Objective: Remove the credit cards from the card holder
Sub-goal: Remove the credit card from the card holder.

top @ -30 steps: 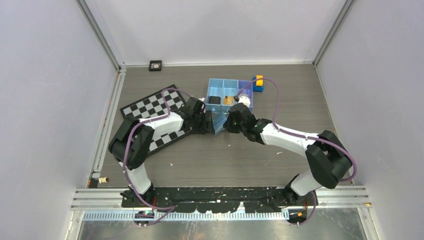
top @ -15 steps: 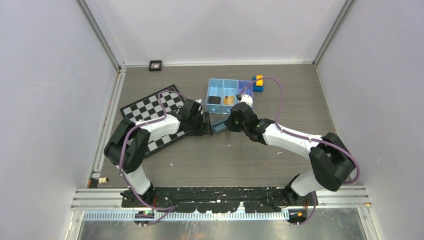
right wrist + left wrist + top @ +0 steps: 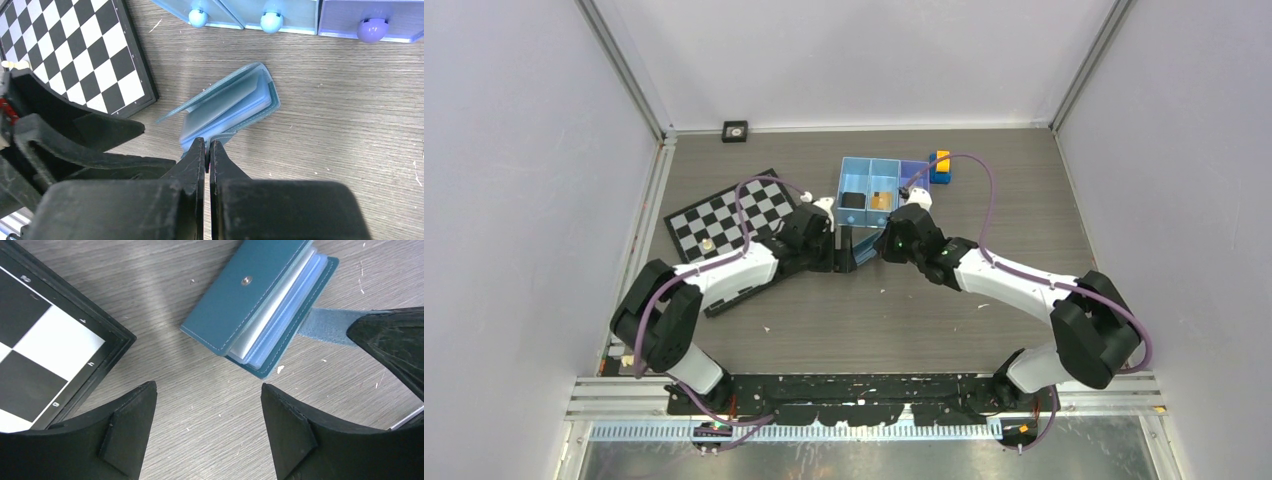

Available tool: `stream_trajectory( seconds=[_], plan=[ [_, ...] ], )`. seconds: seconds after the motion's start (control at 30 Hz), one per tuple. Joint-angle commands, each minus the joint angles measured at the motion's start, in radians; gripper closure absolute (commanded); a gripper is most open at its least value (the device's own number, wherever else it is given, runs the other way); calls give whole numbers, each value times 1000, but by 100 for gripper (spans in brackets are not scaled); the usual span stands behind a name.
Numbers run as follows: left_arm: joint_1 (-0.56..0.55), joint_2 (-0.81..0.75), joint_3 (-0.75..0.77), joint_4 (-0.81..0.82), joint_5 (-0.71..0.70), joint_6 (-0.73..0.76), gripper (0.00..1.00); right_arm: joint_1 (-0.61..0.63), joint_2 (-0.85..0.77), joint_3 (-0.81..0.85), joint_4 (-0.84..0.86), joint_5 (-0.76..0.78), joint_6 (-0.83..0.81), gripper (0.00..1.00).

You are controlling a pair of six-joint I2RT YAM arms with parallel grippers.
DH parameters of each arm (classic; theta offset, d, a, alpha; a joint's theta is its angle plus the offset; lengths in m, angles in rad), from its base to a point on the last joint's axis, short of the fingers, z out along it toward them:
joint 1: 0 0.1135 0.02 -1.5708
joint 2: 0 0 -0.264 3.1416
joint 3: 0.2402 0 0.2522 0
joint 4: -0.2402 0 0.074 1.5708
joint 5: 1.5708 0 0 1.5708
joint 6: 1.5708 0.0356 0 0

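Blue with pale stitching, the card holder (image 3: 235, 305) hangs partly open above the grey wood-grain table (image 3: 200, 410), just in front of the blue tray (image 3: 871, 160) and beside the chessboard (image 3: 45, 345). Its round snap button (image 3: 244, 281) faces up, and pale layers show between the covers. The right gripper (image 3: 207, 146) is pinched closed on the holder's strap. The left gripper (image 3: 207, 390) hangs above the table, jaws spread wide, gripping nothing. Small white marks on the chessboard's black frame are too small to read.
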Motion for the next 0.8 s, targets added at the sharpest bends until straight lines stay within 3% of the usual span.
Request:
stream_trajectory(
  seconds=[0.0, 0.17, 0.37, 0.53, 0.77],
  plan=[
    [3, -61, -21, 110, -54, 37, 21, -7, -41, -10, 12, 21, 8, 99],
    [3, -1, 15, 156, -33, 60, 21, -12, -39, -16, 12, 20, 13, 100],
    [-1, 125, 122, 99, 76, 71, 21, -18, -45, -21, 13, 16, 17, 100],
    [-1, 214, 190, 19, 75, 76, 22, -26, -38, -19, 14, 6, 23, 99],
    [10, 305, 264, -89, 69, 53, 61, -29, -42, -23, 15, 1, 28, 99]
  ],
)
